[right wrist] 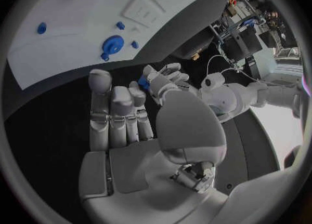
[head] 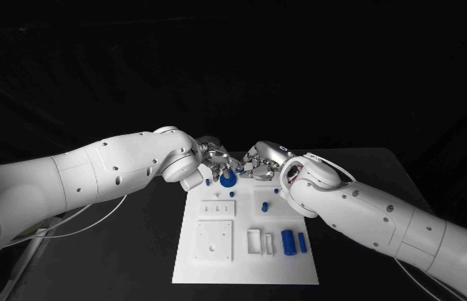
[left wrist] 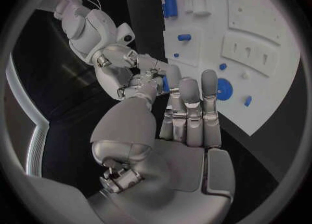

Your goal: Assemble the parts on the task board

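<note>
Both hands meet over the far part of the task board. The left hand and the right hand seem to pinch one small blue part together, though this is hard to see. It looks like a handover, so next one hand must let go and the other seat the part near the blue gear.

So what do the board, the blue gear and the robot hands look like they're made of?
Board: looks like matte white plastic, with an even, glare-free surface and shallow moulded recesses. Gear: probably plastic too, solid blue with a dull sheen and crisp teeth. Left robot hand and right robot hand: silvery, with soft highlights; metal or metallic-coated plastic, can't tell which.
</note>
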